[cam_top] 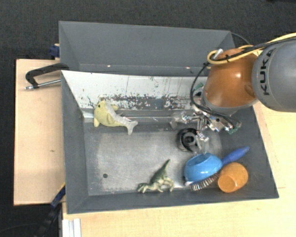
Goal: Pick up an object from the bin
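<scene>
My gripper point(205, 124) hangs below the orange wrist cover in the right part of the bin, near the back wall. A small black round thing point(187, 139) lies just below and left of it, close to the gripper's metal tip. In front of that lies a blue brush point(203, 167) with a blue handle pointing right and bristles facing down. An orange cup point(232, 177) rests on its side against the brush, near the front right corner.
A yellow dolphin toy point(110, 116) lies by the back wall at the left. A green dinosaur figure point(158, 181) lies near the front wall at the middle. Bare floor spreads across the bin's left and middle.
</scene>
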Available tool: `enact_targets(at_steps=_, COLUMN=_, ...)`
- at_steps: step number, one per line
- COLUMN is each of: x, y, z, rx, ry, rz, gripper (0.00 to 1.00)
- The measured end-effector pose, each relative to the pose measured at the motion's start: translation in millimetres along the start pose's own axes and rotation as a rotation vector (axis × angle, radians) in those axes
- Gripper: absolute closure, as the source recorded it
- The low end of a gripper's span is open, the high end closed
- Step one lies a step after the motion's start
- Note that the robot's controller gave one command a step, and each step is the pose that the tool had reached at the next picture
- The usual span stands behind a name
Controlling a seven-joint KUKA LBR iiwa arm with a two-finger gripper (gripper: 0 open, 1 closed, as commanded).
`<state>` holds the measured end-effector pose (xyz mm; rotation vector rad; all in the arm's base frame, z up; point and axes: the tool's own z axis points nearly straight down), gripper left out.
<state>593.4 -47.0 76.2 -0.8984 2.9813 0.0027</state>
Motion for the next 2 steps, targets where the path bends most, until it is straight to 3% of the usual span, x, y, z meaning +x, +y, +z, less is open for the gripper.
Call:
enact_targets(at_steps=1, x=2.9, y=-2, z=-2, rx=0.000, ry=0.011, rz=0.000, gripper=1.00)
enact_targets(at_steps=2, x=10.9, y=6, z=-133, rx=0.001, ry=0.014, rz=-0.103, gripper=1.00)
